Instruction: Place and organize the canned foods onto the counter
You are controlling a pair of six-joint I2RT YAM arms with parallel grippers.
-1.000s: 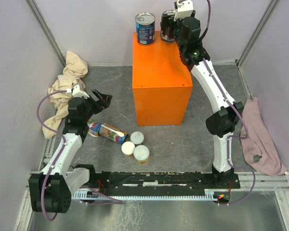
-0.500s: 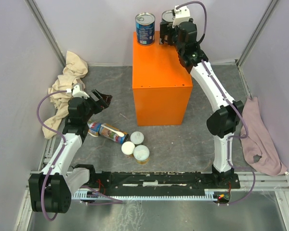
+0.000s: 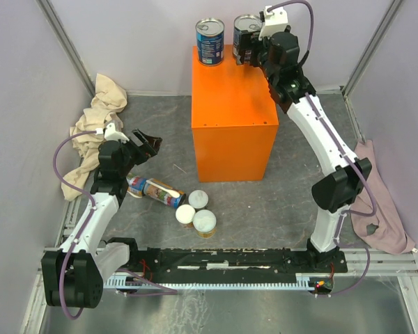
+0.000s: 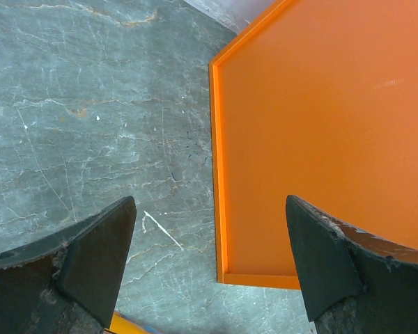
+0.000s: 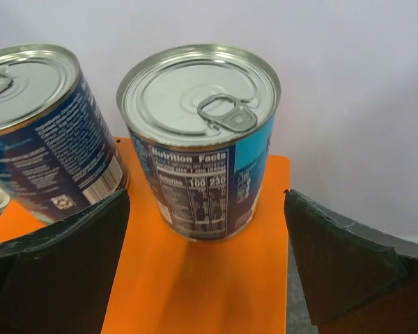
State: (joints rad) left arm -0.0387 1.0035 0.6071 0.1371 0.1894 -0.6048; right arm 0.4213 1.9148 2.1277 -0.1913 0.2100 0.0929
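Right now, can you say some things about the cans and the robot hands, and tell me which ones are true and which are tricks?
1. A blue can and a second blue can stand upright on the orange box. True.
2. The right gripper is squeezing a can. False: its jaws are open, with a gap on each side of the second blue can.
3. Every can is on the box. False: white-lidded cans stand down on the table.
4. The left gripper is open and holds nothing. True.
5. The pink cloth covers the box. False: it lies on the table by the right wall.
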